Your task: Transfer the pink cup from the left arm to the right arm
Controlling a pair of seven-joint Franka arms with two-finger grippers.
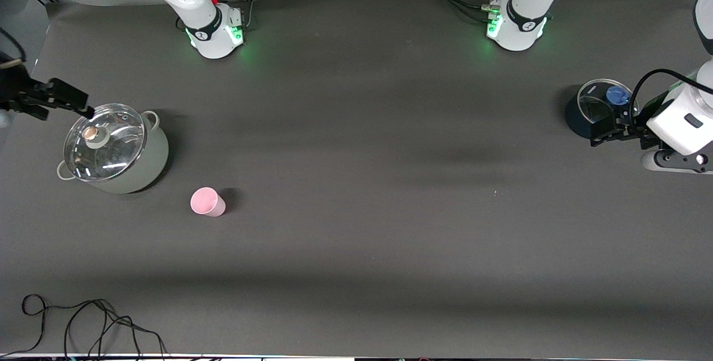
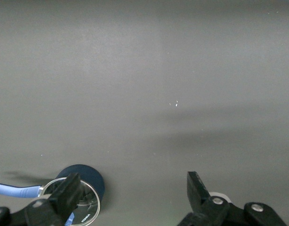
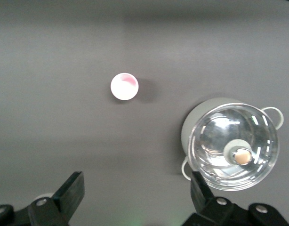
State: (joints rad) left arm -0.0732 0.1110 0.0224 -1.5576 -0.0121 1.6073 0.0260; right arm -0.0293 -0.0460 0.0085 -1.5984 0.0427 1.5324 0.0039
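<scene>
1. Front view: we see the right gripper at the right arm's end of the table, hanging above the rim of a pale grey-green pot with a glass lid. In the right wrist view its two black fingers stand wide apart and hold nothing.
2. The left gripper hangs at the left arm's end of the table, over a dark blue pot with a clear lid and blue knob. In the left wrist view we see its fingers spread wide, empty, with bare table between them.
3. Both arms rise from white bases along the top of the front view and reach out to opposite ends of the table, each wrist camera looking straight down.
4. The pink cup stands on the dark table, untouched by either gripper. It sits near the grey-green pot, nearer to the front camera than the pot and toward the table's middle.
5. The cup is small, plain, pale pink, with no handle; in the right wrist view we look into its round open mouth.
6. A loose black cable lies at the table's near edge.
</scene>
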